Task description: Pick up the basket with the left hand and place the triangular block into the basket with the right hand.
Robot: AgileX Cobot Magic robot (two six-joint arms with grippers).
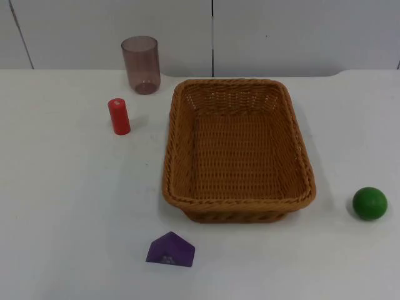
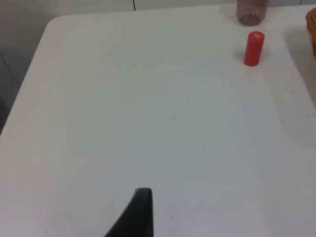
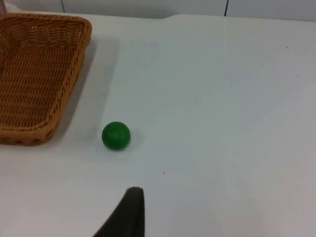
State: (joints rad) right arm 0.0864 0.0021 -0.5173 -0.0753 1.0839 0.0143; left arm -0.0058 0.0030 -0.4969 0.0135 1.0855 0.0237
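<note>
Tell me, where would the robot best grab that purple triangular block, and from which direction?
Probably from straight above, with the fingers closing on the two flat faces of the purple triangular block. It lies on the white table in front of the wicker basket with its peak pointing away from the camera; the sloped sides would likely let the fingers slip, and nothing crowds it.
</note>
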